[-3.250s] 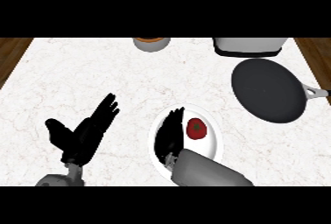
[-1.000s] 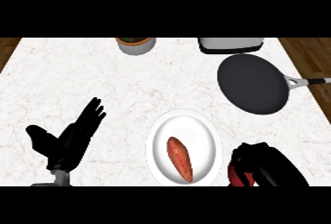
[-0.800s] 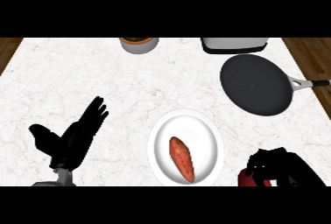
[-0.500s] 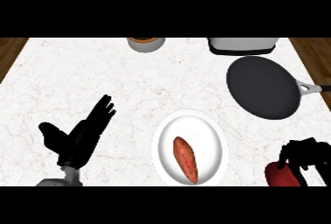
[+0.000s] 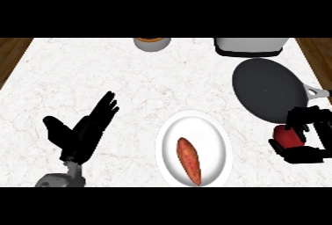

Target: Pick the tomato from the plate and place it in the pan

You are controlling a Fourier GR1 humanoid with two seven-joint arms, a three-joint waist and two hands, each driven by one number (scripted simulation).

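Sweet potato (image 5: 189, 160) on plate (image 5: 214, 132), pan (image 5: 267, 88) behind-right.

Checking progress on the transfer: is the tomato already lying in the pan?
No: the tomato is held in the right robot hand, just beside the pan.

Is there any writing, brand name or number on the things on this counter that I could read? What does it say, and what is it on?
None: no word, number or sign can be read in this view.
The pan, the plate and the tomato in the right hand bear no mark.
Nor do the cup and the grey appliance at the far edge.
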